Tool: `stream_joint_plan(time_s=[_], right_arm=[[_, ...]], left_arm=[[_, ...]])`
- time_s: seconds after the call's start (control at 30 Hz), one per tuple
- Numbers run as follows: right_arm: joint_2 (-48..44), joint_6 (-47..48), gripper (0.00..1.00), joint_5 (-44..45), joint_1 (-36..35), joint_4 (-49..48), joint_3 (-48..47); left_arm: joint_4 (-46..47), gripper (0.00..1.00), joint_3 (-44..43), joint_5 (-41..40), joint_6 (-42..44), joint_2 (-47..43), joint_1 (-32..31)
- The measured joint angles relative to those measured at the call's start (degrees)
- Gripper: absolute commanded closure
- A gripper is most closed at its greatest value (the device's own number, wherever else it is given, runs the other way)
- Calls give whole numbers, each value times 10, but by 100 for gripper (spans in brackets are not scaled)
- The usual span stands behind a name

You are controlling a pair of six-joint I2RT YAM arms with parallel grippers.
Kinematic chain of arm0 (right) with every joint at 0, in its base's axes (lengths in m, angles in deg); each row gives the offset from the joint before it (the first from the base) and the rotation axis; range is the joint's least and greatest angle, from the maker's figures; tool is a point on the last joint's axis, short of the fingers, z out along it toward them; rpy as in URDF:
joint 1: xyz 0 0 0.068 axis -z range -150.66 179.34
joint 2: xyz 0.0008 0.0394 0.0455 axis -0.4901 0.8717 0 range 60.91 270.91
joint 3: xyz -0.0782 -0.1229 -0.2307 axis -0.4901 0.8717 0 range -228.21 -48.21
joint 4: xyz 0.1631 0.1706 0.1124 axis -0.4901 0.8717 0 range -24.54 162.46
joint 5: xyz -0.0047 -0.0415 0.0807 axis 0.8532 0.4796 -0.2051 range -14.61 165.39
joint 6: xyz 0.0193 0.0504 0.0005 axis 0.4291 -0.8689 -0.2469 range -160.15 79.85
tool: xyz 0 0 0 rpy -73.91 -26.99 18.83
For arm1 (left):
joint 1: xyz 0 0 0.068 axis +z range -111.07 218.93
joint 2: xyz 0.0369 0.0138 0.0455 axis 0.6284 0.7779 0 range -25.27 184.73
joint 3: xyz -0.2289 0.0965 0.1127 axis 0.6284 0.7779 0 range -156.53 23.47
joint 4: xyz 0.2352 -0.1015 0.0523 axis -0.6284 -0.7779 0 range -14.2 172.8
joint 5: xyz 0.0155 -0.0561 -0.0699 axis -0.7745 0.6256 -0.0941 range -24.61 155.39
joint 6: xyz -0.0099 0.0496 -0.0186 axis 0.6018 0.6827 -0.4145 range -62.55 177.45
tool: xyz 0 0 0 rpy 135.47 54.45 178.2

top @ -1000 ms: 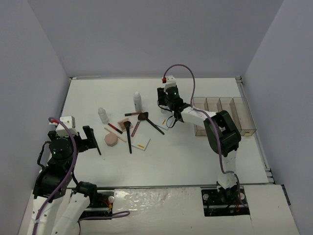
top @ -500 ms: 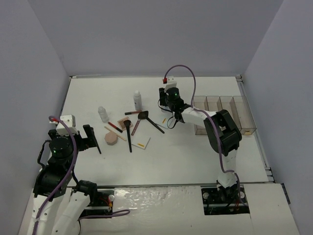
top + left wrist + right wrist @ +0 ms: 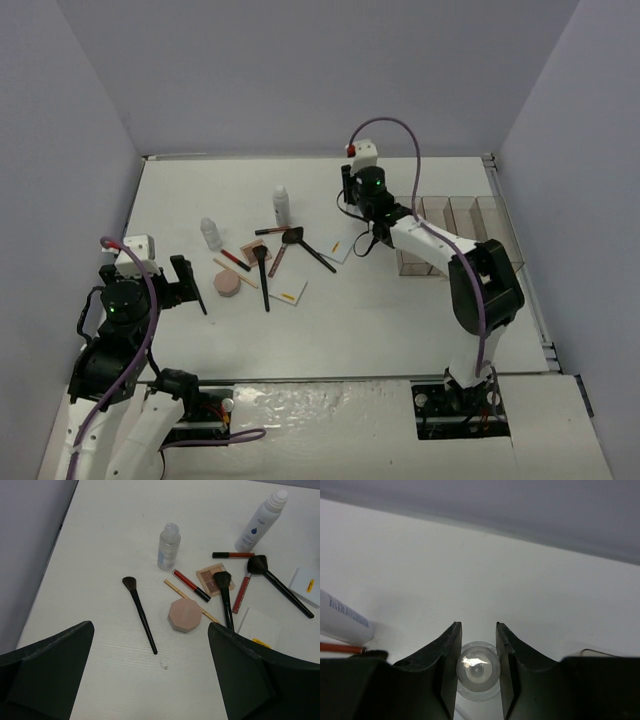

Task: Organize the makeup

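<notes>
**Right arm: pick of a small clear bottle, jaws at the cap**

Obs. The right gripper point(image 3: 477, 626) holds a small clear bottle point(image 3: 478, 670), seen end-on from its cap in the right wrist view. One finger sits on each side of the cap. The gap is narrow and the bottle is centred in it. The pads press on it. The bottle hangs in the jaws above the table point(image 3: 400, 320) toward the far side, between the makeup spread and the clear organizer point(image 3: 497, 238). From above, the gripper hides it.

The left gripper point(image 3: 150, 624) is wide, holds nothing, and hangs over the near-left end of the spread. Below it lie:
- a black-handled brush point(image 3: 140, 612)
- a pink compact point(image 3: 186, 616)
- a second clear bottle point(image 3: 168, 545)
- a white spray bottle point(image 3: 259, 524)
- a red pencil point(image 3: 191, 585)
- a white card point(image 3: 260, 625)

All are loose on the table, well apart from the organizer.

Step judged: carry to a compartment.

Notes for the grasp:
- The bottle's wall is round and probably smooth, so it may twist or slip out if the pads meet it off-centre. Keep the centring and stay closed so both pads bear evenly.
- Keep the bottle lifted during any sideways travel. The white spray bottle stands near on the left of the wrist view.
- Keep the bottle upright, clear the organizer wall, and lower it inside before letting go.
</notes>
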Motion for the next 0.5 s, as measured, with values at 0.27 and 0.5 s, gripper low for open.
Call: stream_joint_plan(time_s=[0.27, 0.5], right_arm=[[-170, 26, 100, 74, 163, 24, 1], [-170, -8, 100, 128, 308, 50, 16]], left_arm=[[0, 3, 1, -2, 0, -20, -6], [0, 3, 2, -8, 1, -41, -32]])
